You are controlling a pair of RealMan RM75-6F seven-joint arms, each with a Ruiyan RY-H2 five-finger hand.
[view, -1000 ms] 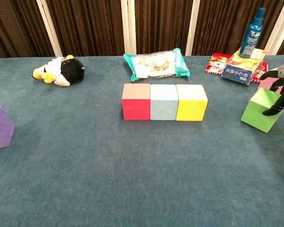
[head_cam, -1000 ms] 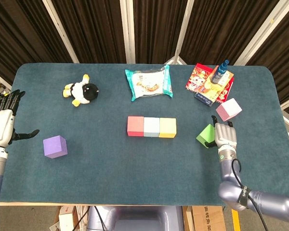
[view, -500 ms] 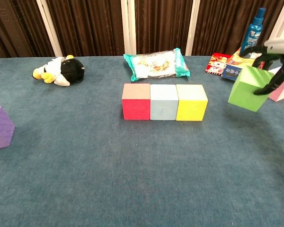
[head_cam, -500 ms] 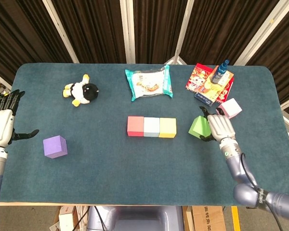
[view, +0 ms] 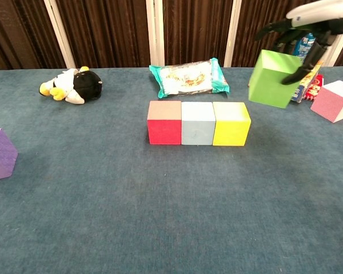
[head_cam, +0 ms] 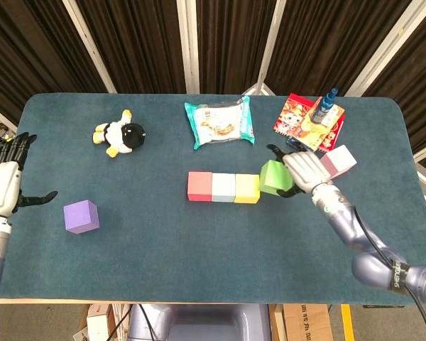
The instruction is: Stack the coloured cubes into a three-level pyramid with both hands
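Observation:
A row of three cubes sits mid-table: red (head_cam: pixel 199 186), pale blue (head_cam: pixel 223 187) and yellow (head_cam: pixel 247 188). My right hand (head_cam: pixel 303 170) holds a green cube (head_cam: pixel 273 177) in the air just right of the yellow one; in the chest view the green cube (view: pixel 272 71) hangs above and right of the row, under the right hand (view: pixel 308 17). A pink cube (head_cam: pixel 339 160) lies further right. A purple cube (head_cam: pixel 81 216) lies at the left. My left hand (head_cam: pixel 3 186) hovers open beyond the table's left edge, apart from the purple cube.
A plush penguin (head_cam: pixel 119 133) lies at the back left. A snack bag (head_cam: pixel 219 122) lies behind the row. A red packet and box with a blue spray bottle (head_cam: pixel 325 106) on top stand at the back right, close behind the right hand.
My right hand has lifted the green cube off the table and carried it left and up, to beside the yellow cube. The left hand has not moved.

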